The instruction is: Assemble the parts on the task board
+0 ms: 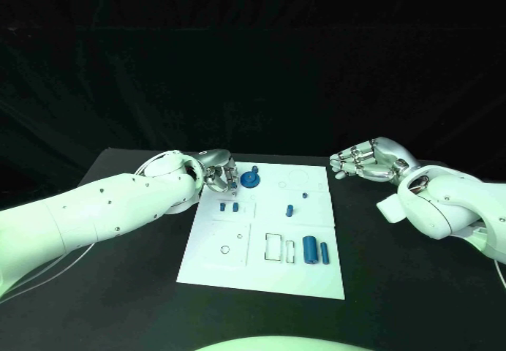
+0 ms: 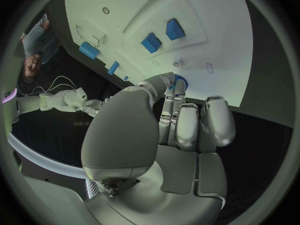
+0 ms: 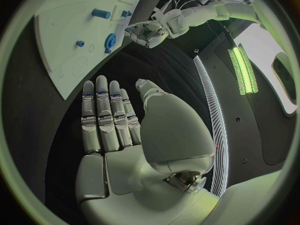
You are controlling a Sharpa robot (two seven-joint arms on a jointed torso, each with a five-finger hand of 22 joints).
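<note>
Nearest to the head camera lies the white task board (image 1: 264,270), flat on the black table (image 1: 126,292). On its near part stand a blue cylinder (image 1: 310,249) and, just beside it, a thinner blue bar (image 1: 325,253). Further up are two small blue blocks (image 1: 229,208) and a small blue peg (image 1: 289,211). At the far left corner of the board the left hand (image 1: 216,174) is next to a blue gear-like part (image 1: 248,179); its fingers hold another small blue peg. The right hand (image 1: 365,162) is over the table, well apart from the board, fingers together and partly curled and grasping nothing.

From the left wrist, the left hand (image 2: 181,120) has its fingers stretched toward the board (image 2: 206,15), and the fingertips hold a small blue peg (image 2: 180,79), mostly hidden behind them. The two blue blocks (image 2: 162,36) lie beyond.

From the right wrist, the right hand (image 3: 115,130) is partly open and released, with partly curled fingers over the dark table. The gear-like part (image 3: 110,40) stands at the board's edge, close to the left hand (image 3: 147,31).
</note>
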